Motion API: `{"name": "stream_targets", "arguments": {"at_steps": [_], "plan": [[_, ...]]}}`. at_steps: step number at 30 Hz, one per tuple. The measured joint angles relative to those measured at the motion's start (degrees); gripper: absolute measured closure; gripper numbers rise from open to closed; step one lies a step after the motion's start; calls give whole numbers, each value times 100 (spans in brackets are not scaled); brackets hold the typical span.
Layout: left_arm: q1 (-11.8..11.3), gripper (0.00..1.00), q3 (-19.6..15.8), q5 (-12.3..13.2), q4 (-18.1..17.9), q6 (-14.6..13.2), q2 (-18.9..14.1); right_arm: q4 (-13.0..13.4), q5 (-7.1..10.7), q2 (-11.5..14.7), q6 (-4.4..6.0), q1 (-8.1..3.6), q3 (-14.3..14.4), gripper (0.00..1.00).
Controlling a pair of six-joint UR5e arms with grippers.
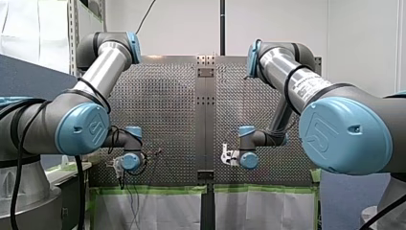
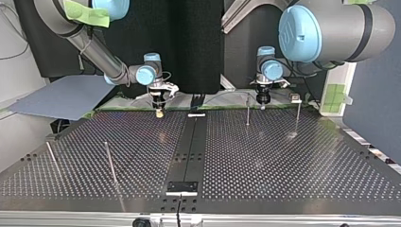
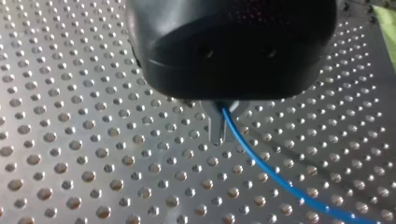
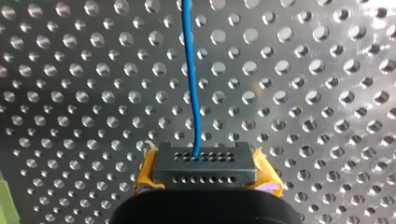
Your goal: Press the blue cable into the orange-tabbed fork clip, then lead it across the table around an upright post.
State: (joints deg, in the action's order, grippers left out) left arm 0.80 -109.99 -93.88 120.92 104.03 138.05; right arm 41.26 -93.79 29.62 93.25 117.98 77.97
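My left arm's tool (image 3: 219,135) has its metal fingers pinched shut on the blue cable (image 3: 261,170), low over the table (image 2: 283,161). From that grip the cable sweeps away in one smooth, slack curve above the holes. Over to my right arm's tool (image 4: 204,161): the same cable runs straight ahead of it and down between the yellow pads, and as far as I can see it's clamped there too. So both ends of the run are in hand.

Now the score. In the top view both tools hang at the far edge of the table, and I can't pick out the orange-tabbed fork clip in any view, so I'd say the press-in isn't done yet. The routing isn't either. One upright post (image 2: 247,112) stands just beside my left arm's tool, with nothing wrapped around it. Another post (image 2: 298,116) is further toward that view's right, also bare.

The cable itself is thin, bright blue and bends easily, with no kinks showing.
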Motion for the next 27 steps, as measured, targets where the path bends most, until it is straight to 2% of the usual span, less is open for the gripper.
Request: {"name": "stream_targets", "arguments": {"at_steps": [8,14,21,22,23,27], "plan": [[-76,100,65,159,50,404,2,-227,-1,4,-7,-141,-179,100],[-132,100,66,199,62,544,4,-348,-1,4,-8,-291,-258,100],[-170,100,67,261,79,522,4,-452,0,1,-25,-430,-261,100],[-172,93,67,277,62,482,3,-465,0,0,-28,-437,-261,100],[-173,81,67,289,41,443,1,-473,0,-1,-30,-441,-261,100],[-180,81,67,329,-6,233,-1,-492,0,0,-32,-445,-260,100]]}}
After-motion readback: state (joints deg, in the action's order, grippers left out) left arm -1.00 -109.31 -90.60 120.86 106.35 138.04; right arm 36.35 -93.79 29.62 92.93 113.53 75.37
